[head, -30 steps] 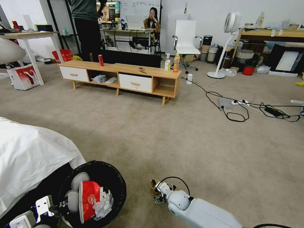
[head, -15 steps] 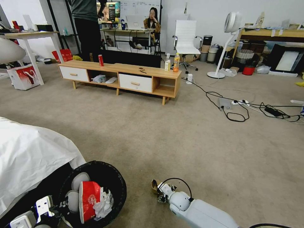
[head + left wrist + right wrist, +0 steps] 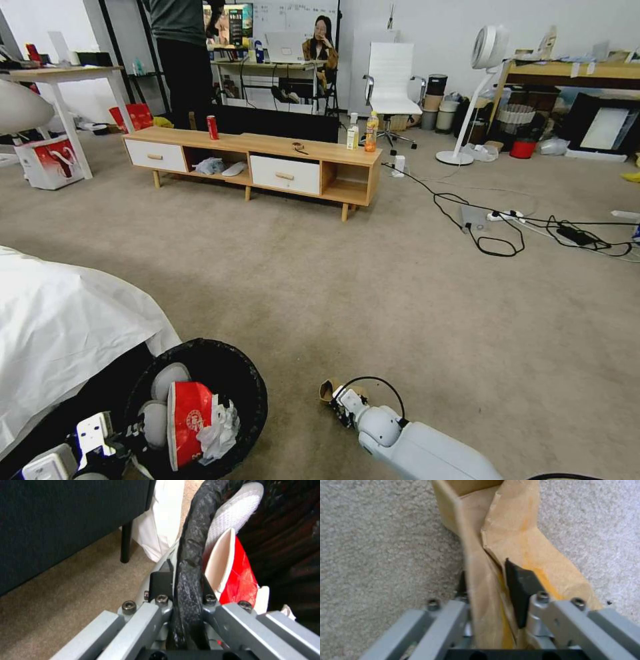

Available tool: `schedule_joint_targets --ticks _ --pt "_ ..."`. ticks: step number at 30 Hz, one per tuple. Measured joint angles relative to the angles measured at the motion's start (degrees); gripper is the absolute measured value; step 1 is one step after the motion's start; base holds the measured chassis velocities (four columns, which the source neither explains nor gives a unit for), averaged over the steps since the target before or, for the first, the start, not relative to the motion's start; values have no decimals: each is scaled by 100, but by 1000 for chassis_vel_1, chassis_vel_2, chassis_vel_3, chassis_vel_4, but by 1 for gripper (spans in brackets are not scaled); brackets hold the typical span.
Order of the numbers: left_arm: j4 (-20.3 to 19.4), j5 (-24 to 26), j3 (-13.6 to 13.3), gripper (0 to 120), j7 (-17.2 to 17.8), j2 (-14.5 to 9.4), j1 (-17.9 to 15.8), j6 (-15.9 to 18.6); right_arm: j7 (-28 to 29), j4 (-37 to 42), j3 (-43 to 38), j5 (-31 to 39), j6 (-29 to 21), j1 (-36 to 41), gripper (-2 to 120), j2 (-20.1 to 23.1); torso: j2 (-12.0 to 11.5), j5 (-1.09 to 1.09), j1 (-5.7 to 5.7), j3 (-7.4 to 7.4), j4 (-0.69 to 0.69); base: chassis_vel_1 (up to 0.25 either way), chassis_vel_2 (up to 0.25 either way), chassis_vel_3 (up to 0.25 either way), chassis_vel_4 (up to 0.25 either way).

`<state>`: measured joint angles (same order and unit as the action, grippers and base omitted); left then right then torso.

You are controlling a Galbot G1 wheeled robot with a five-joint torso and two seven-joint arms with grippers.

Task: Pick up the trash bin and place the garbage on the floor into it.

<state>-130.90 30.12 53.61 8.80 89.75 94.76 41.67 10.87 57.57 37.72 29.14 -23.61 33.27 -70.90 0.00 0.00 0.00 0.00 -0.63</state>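
Left end effector (image 3: 188,600) clamped on the black-bagged rim of the trash bin (image 3: 250,393) at lower left of the head view, with a crushed red-white cup (image 3: 188,420) and white tissues (image 3: 219,427) inside. Right end effector (image 3: 496,590) at bottom centre, closed on a tan cardboard tray (image 3: 506,537) against the carpeted floor (image 3: 413,313).

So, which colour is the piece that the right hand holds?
Tan, with an orange-yellow stain; the cardboard tray shows best in the right wrist view.
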Motion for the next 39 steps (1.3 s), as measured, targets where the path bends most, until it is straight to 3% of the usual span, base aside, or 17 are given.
schedule_joint_targets --ticks 1,6,14,25,33,36,39 --pt "-3 -2 -3 3 0 0 1 0 -2 23 3 5 22 1 10 9 0 0 0 0 0 0 0 0 0" --pt "-11 -4 -6 3 1 -1 1 0 -11 84 9 43 56 1 1 41 0 0 0 0 0 0 0 0 0" --pt "-44 0 -35 3 12 -19 -11 16 46 619 -51 297 77 49 0 298 0 2 0 0 1 0 0 0 0" --pt "-105 156 -52 3 73 -94 -76 42 337 2999 -1243 344 279 -20 0 1455 0 2 0 0 -1 0 0 0 0" --pt "-108 419 -32 3 227 -151 -181 44 328 4317 -1682 508 321 -146 0 1808 0 1 0 0 1 0 0 0 0" --pt "-169 647 -76 3 338 -182 -260 49 273 5626 -1950 1121 465 -374 0 2017 0 1 0 0 -1 0 0 0 0" --pt "-183 669 -95 3 355 -193 -279 48 241 6120 -1968 1573 522 -555 0 1989 0 -1 0 0 1 0 0 0 0"
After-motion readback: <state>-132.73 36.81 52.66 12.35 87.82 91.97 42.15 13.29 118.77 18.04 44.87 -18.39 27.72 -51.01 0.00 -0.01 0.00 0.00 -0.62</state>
